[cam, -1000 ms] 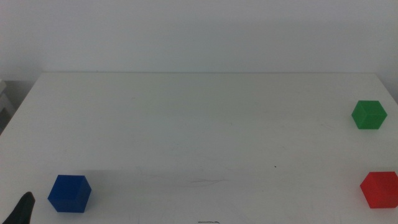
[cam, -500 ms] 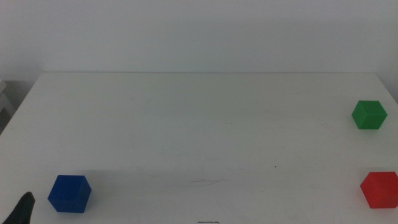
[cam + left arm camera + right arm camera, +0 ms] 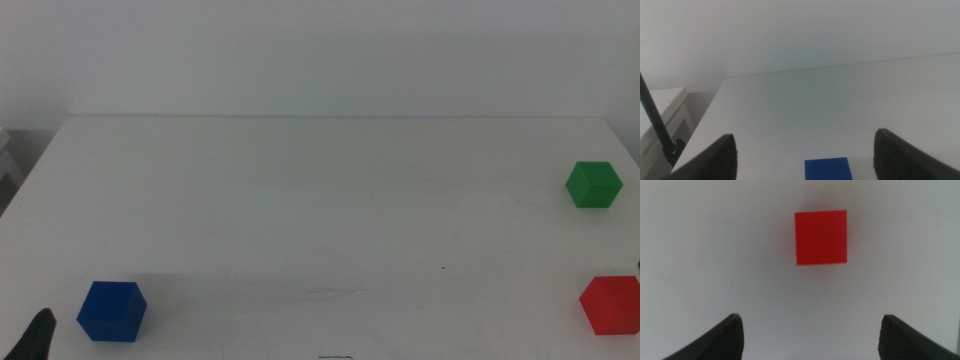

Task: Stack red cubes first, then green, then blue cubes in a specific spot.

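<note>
The red cube [image 3: 611,304] rests at the table's near right edge, and the green cube [image 3: 593,185] stands farther back on that side. At the near left sits the blue cube [image 3: 112,311]. My left gripper [image 3: 38,338] shows only as a dark tip at the bottom left corner. In the left wrist view, the left gripper [image 3: 804,136] is open, with the blue cube [image 3: 828,168] low between its jaws. The right gripper [image 3: 809,319] is open above the table, and the red cube [image 3: 821,237] lies ahead of its jaws. No mark shows the specific spot.
The white tabletop [image 3: 320,200] ends at a pale wall behind. A white piece of furniture [image 3: 665,107] and a dark rod [image 3: 655,120] stand off the table's left edge.
</note>
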